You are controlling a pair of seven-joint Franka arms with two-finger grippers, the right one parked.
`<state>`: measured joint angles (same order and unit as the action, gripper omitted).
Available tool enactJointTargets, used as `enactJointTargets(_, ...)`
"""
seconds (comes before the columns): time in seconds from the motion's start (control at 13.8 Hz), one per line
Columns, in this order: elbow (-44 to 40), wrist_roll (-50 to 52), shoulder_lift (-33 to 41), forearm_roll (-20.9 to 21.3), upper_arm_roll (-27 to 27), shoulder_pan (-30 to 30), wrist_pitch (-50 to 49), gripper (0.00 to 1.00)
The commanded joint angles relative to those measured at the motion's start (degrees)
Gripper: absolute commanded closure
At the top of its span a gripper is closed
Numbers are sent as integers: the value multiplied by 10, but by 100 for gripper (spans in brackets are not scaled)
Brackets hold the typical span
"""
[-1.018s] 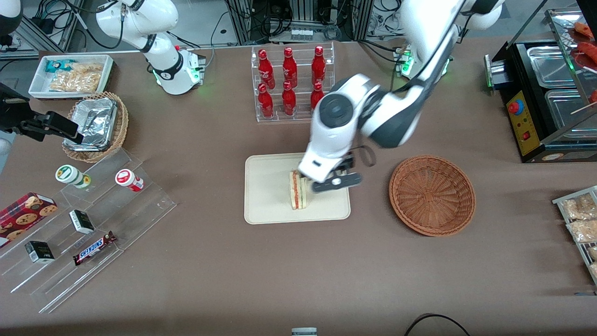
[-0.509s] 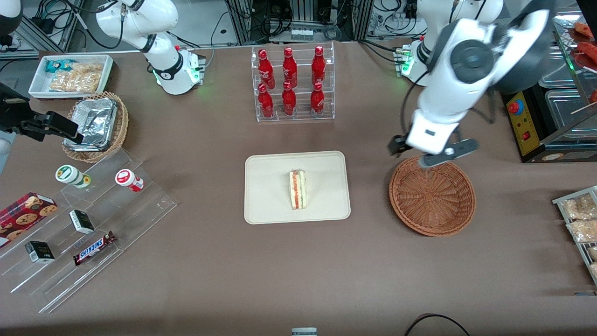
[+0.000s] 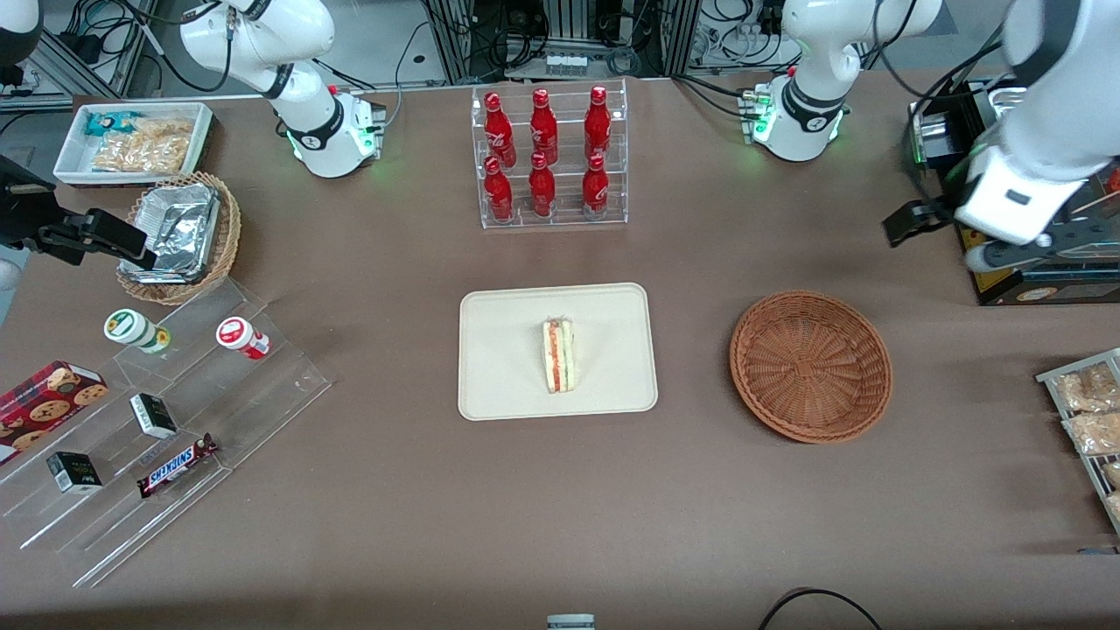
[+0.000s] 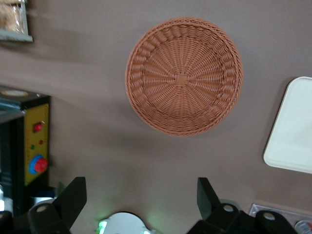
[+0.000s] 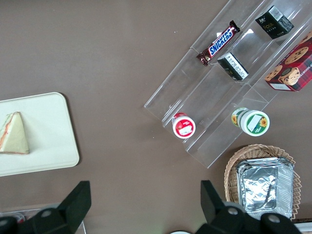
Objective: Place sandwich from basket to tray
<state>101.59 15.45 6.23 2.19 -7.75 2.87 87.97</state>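
Note:
The sandwich (image 3: 557, 354) stands on edge on the cream tray (image 3: 499, 359), filling edge up; both also show in the right wrist view, the sandwich (image 5: 13, 134) on the tray (image 5: 46, 124). The reddish-brown basket (image 3: 811, 366) is empty, beside the tray toward the working arm's end; it also shows in the left wrist view (image 4: 184, 76) with a tray corner (image 4: 292, 131). My left gripper (image 3: 941, 229) hangs raised near the black appliance, farther from the front camera than the basket. In the left wrist view the gripper (image 4: 141, 195) is open and holds nothing.
A clear rack of red bottles (image 3: 547, 157) stands farther from the camera than the tray. A black appliance with a yellow panel (image 3: 989, 236) is at the working arm's end, snack packets (image 3: 1089, 420) nearer. Toward the parked arm are acrylic steps with snacks (image 3: 157, 420), a foil-lined tan basket (image 3: 179, 236) and a white bin (image 3: 131, 140).
The gripper has left the sandwich on the tray, passed over the basket and moved up toward the working arm's end. The sandwich has not moved.

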Motion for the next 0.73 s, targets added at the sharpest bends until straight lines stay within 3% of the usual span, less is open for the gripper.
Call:
enactJointTargets(0.0, -44, -36, -20, -6, -5, 12, -17, 0)
enactJointTargets(0.65, -101, -32, -55, -2, -4, -5, -2, 0)
